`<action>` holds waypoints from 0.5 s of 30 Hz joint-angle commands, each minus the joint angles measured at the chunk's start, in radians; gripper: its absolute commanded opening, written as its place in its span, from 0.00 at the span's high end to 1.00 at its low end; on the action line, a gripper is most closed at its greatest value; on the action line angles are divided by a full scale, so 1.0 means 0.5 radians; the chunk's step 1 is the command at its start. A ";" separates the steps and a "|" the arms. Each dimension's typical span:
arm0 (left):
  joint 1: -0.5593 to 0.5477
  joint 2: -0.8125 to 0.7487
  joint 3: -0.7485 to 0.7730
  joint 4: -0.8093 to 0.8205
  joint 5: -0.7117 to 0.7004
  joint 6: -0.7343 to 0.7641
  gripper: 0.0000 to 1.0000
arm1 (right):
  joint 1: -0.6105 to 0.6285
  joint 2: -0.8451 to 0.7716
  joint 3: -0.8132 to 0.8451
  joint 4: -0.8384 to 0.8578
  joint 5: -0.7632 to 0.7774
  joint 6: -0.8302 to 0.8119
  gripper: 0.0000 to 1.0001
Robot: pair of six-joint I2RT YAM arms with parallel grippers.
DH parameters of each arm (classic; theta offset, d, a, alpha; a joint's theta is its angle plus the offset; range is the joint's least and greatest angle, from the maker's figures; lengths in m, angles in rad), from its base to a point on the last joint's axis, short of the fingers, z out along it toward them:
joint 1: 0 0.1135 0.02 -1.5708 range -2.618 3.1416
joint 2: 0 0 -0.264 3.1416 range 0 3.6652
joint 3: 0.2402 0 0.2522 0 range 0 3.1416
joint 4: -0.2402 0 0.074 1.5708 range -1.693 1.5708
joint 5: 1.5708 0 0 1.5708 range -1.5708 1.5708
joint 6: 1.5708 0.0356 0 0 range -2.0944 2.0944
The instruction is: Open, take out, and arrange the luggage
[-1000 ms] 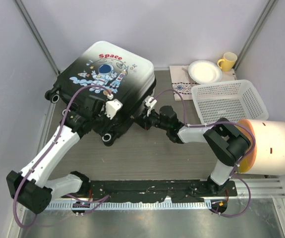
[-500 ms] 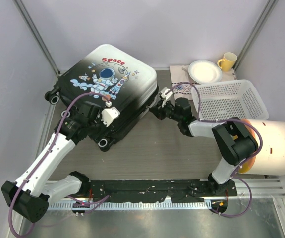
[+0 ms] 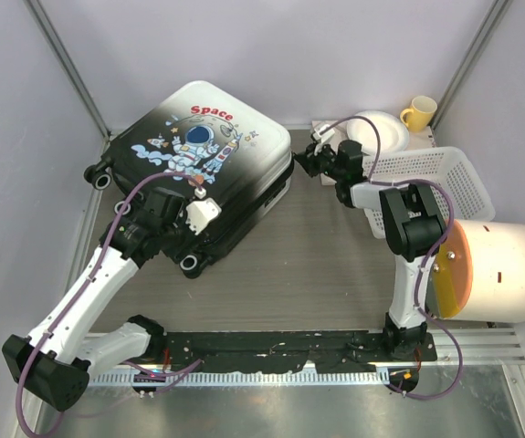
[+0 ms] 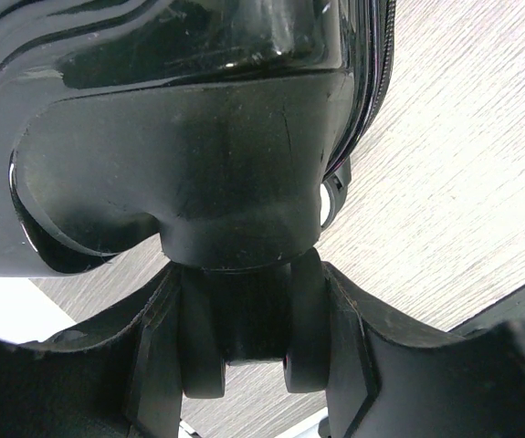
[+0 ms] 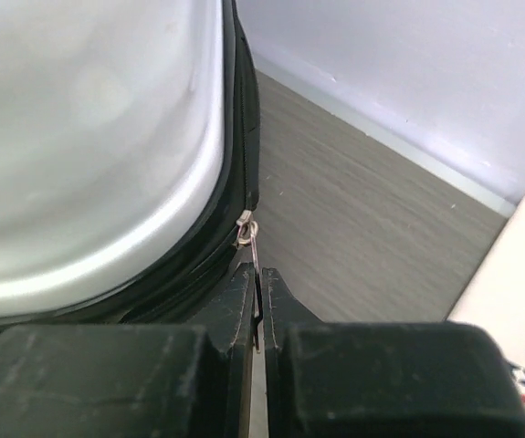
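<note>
From above, the suitcase (image 3: 209,155) lay flat in the upper left of the frame, printed shell up, its wheeled end towards the lower left. The left claw (image 3: 173,221) sat against that end, its fingertips hidden there. The right claw (image 3: 304,162) reached to the suitcase's right edge, near the middle of the frame. A white basket (image 3: 454,162), a plate (image 3: 381,128) and a yellow mug (image 3: 417,112) stood at the upper right, and a white drum (image 3: 509,269) at the right edge.

In the left wrist view, the left claw (image 4: 253,360) was clenched around a wheel (image 4: 253,333) at the bottom centre, one finger (image 4: 157,351) on each side, under the glossy black shell of the suitcase (image 4: 152,55).

In the right wrist view, the right claw (image 5: 257,315) at the bottom centre was clamped on the metal zipper pull (image 5: 251,242), which hung from the dark seam of the suitcase (image 5: 89,137) filling the left half. Grey wood-grain table (image 5: 362,237) ran to the right.
</note>
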 commanded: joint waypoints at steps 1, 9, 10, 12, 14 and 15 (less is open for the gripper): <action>0.031 0.023 -0.129 -0.309 -0.057 0.137 1.00 | -0.045 0.150 0.295 0.163 0.100 -0.074 0.99; 0.034 0.053 -0.117 -0.318 0.004 0.095 1.00 | 0.007 0.313 0.440 0.192 -0.120 0.046 0.94; 0.034 0.075 -0.080 -0.333 0.019 0.073 1.00 | 0.022 0.295 0.419 0.155 -0.184 0.067 0.84; 0.034 0.099 -0.034 -0.379 0.041 0.039 1.00 | 0.022 0.240 0.345 0.161 -0.210 0.128 0.58; 0.049 0.093 0.039 -0.398 0.135 -0.013 1.00 | 0.022 0.203 0.327 0.106 -0.204 0.177 0.55; 0.055 0.084 0.100 -0.401 0.172 -0.025 0.95 | 0.019 0.172 0.326 0.063 -0.201 0.175 0.53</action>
